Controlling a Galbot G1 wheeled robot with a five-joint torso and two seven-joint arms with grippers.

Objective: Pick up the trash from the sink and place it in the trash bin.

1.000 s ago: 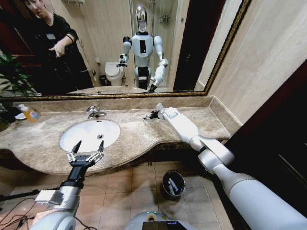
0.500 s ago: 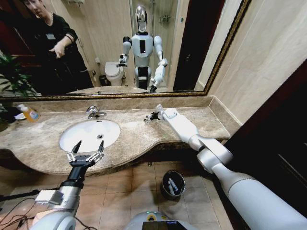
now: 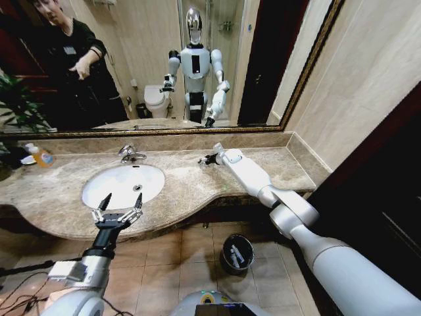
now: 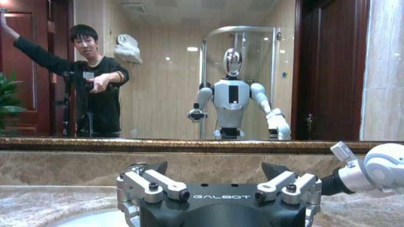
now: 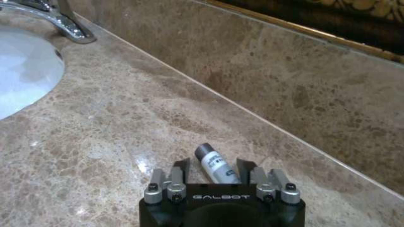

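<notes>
1. Head view looks down on a beige-brown marble counter [image 3: 191, 181] with a curved front edge, set against a tan stone backsplash below a wide gold-framed mirror [image 3: 151, 66].
2. The sink [image 3: 123, 184], an oval white basin, sits in the left part of the counter, with a chrome faucet [image 3: 129, 154] behind it; the visible bowl looks bare.
3. An orange soap bottle [image 3: 39, 155] stands at the counter's far left end.
4. The right gripper [image 3: 209, 158] reaches over the counter to the right of the sink, near the backsplash. In the right wrist view its jaws stand narrow around a small tube [image 5: 216, 166] with a dark cap, not yet held, lying on the marble.
5. The left gripper [image 3: 117, 208] hovers at the counter's front edge before the sink, its fingers spread wide with nothing between them.
6. The trash bin [image 3: 237, 253] stands on the brown tiled floor below the counter's overhang, with a few pale pieces lying inside it.
7. Mirrored in the glass are the robot itself, a white toilet [image 3: 156, 100] and a glass shower enclosure.
</notes>
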